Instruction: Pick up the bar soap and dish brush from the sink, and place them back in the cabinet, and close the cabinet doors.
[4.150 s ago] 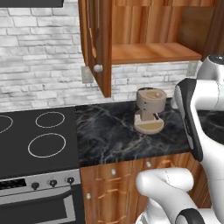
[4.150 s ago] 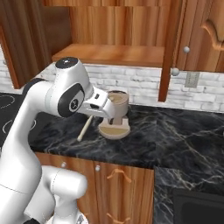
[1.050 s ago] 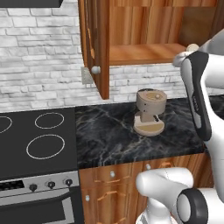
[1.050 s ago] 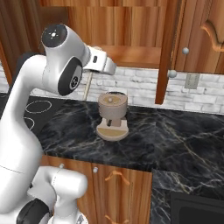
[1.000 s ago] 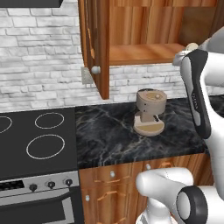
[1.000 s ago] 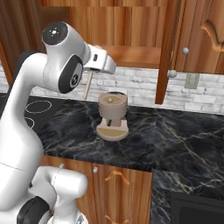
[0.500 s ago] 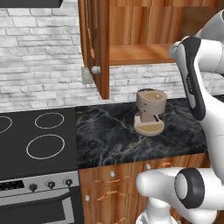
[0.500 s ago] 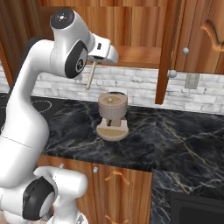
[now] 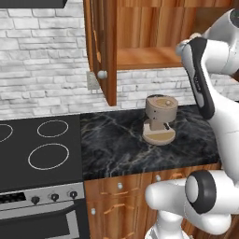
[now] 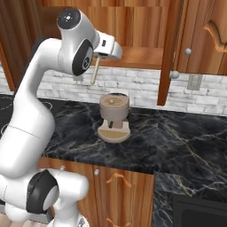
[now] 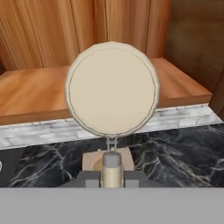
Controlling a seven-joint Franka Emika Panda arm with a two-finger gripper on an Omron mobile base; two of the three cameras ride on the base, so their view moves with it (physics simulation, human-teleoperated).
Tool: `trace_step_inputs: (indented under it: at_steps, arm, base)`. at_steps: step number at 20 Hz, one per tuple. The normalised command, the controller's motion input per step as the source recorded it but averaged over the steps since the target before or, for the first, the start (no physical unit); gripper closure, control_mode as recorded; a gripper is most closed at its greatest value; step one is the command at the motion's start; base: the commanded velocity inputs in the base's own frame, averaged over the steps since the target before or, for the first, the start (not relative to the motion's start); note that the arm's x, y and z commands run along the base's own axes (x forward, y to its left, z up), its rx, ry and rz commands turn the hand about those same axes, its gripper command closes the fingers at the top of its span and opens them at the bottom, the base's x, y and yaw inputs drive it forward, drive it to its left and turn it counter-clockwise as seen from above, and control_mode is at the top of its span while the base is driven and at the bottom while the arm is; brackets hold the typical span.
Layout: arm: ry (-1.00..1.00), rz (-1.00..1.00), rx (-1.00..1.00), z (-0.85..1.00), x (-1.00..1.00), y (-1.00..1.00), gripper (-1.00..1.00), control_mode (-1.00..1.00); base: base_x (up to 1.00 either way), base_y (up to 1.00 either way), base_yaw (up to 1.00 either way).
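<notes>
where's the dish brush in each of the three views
Left base view: hidden behind the white arm at upper right.
Right base view: the dish brush hangs as a thin pale handle under the tool, upper centre, above the coffee machine.
Hand view: its round cream head fills the centre, handle between the fingertips.
Shared landmark: the coffee machine on the dark counter.

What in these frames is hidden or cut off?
- Gripper fingertips: in the right base view the hand's body covers them.
- Dish brush handle: hand view, partly behind the gripper; lower end shows in the right base view.
- Cabinet top: cut by the left base view's upper edge.
</notes>
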Motion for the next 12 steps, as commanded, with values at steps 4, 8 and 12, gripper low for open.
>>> trace_step_inputs:
  at_steps: [4, 8, 12]
  arm:
    - [-0.20, 0.00, 0.00, 0.00, 0.35, 0.00, 1.00, -1.00]
    - [-0.15, 0.00, 0.00, 0.00, 0.35, 0.00, 1.00, -1.00]
    - [-0.02, 0.00, 0.00, 0.00, 0.45, 0.00, 1.00, -1.00]
  base:
    - [0.00, 0.00, 0.00]
    - [0.00, 0.00, 0.00]
    - [0.00, 0.00, 0.00]
